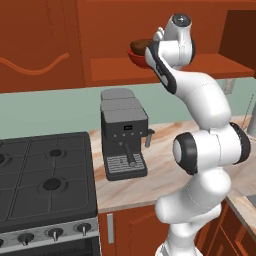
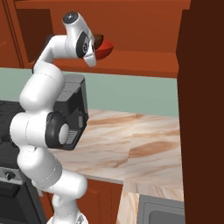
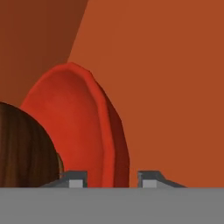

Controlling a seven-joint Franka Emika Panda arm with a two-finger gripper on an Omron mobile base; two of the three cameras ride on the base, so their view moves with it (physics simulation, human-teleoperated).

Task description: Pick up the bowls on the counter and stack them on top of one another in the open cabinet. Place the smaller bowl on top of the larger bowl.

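Left base view: the counter (image 1: 165,145) runs off to the right past the black stove (image 1: 45,180), with a dark coffee machine (image 1: 123,140) standing on it near the wall. Above, the white arm (image 1: 210,145) reaches up into the open cabinet (image 1: 115,67). There the red bowl (image 2: 105,49) sits on the shelf board, and the brown bowl (image 2: 98,40) rests inside it. From the hand view, the gripper (image 3: 112,179) straddles the red bowl's rim, its jaws spread with one fingertip (image 3: 149,178) outside the bowl and the other inside; nothing is clamped.
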